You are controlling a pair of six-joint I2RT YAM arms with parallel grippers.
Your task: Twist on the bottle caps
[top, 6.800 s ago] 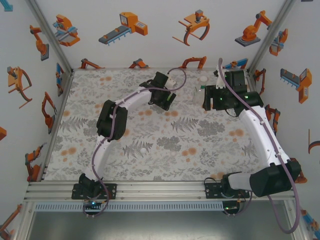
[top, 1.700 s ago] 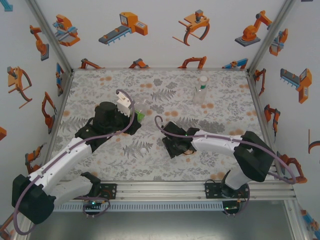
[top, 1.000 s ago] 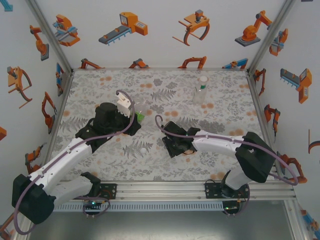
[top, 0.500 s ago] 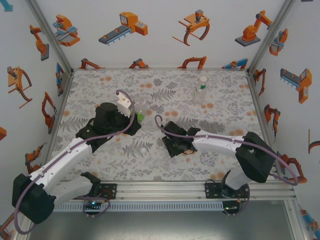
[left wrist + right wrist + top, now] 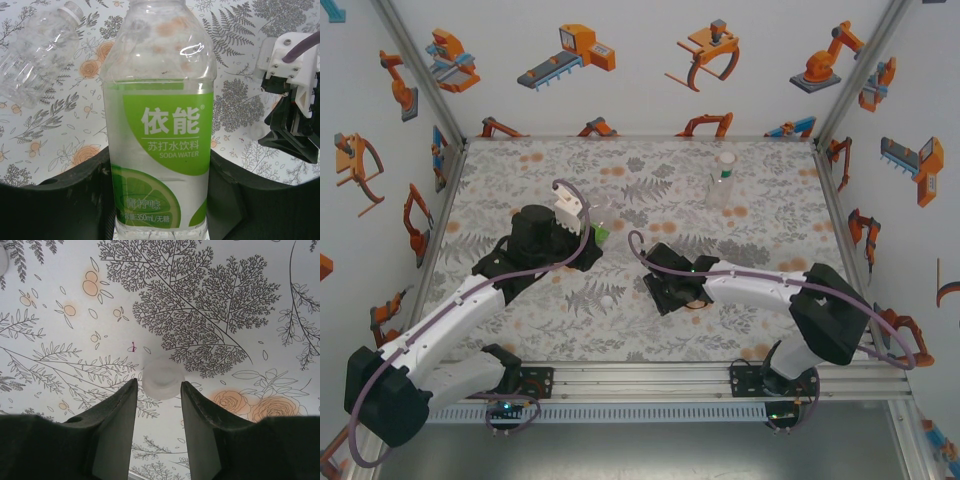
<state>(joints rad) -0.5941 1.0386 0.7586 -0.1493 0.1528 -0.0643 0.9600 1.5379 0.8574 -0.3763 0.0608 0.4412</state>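
A clear bottle with a green soda-water label [image 5: 160, 80] fills the left wrist view, and my left gripper [image 5: 160, 165] is shut on its lower body. From above, this gripper [image 5: 594, 236] sits left of the table's middle, with the bottle's green [image 5: 602, 233] at its tip. My right gripper [image 5: 157, 383] points down at the table, part open, with a white cap [image 5: 162, 376] at its fingertips. From above it [image 5: 670, 290] is just right of centre. A second white cap [image 5: 607, 299] lies loose between the arms.
One more bottle stands at the back right. A clear, uncapped bottle [image 5: 40, 55] shows beyond the held one. The right arm's wrist [image 5: 292, 115] is close on the right of the left wrist view. Printed walls close in three sides.
Some seconds ago both arms reached to the back of the table, and they now sit at its middle. Over the last second, nothing has visibly moved.
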